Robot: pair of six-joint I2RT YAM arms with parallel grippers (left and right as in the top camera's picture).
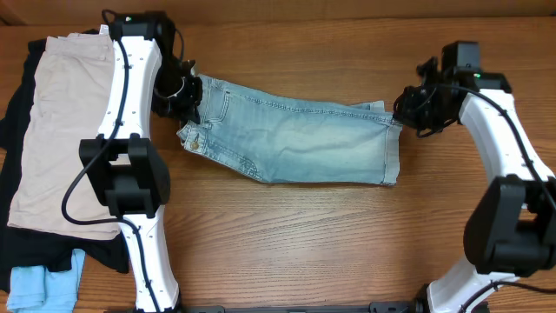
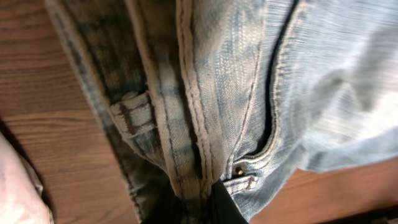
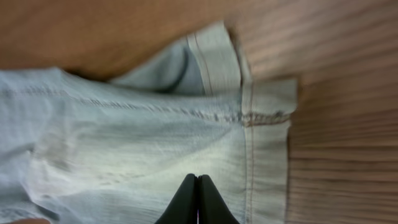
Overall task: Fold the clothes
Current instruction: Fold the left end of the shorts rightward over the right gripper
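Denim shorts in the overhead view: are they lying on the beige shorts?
No, the denim shorts lie on the wooden table; the beige shorts sit apart at the left.

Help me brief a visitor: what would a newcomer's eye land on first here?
The pale denim shorts lie spread across the middle, the left claw shut on their waistband and the right claw shut at a leg hem. Next come the beige shorts, piled on a black garment at the robot's far left.

surface: wooden table | centre: denim shorts flat | left edge: black garment
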